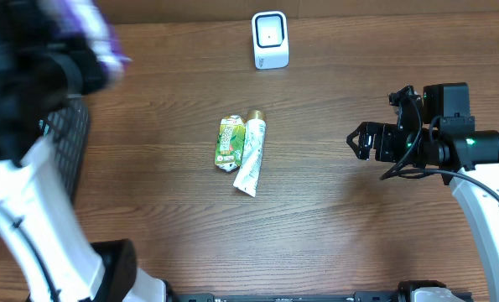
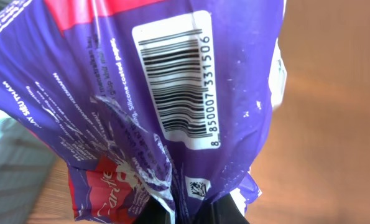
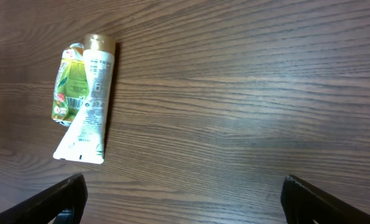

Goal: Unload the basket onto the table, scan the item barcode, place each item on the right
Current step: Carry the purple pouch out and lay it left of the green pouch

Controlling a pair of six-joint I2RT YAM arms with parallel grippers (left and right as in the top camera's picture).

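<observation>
At the far left of the counter (image 1: 333, 243), your left hand (image 2: 188, 211) is clenched on the bottom edge of a purple, crinkled plastic pouch (image 2: 110, 93) and holds it up in the air. In the overhead view this pouch is only a blurred purple patch (image 1: 90, 25) in the far-left corner. In the left wrist view, its white barcode label (image 2: 175, 81) faces the camera, with its long side running up and away from the fingers.

The small white scanner (image 1: 270, 39) stands at the far edge, well apart from the pouch and to the right of it. From these views you cannot tell if the label already looks toward the scanner's front window. I judge that the coming move is a travel to the right and nearer, down to the counter by the green sachet and white tube, where the hand lets the pouch go.

Near the middle of the counter lie a green sachet (image 1: 229, 143) and a white tube with a gold cap (image 1: 251, 151). They touch side by side, with their long axes running from far to near.

At the right, your right hand (image 1: 362, 141) is released and empty, with its jaws wide apart, and it hangs above bare wood. It is perhaps a little nearer to the scanner, but it carries nothing.
</observation>
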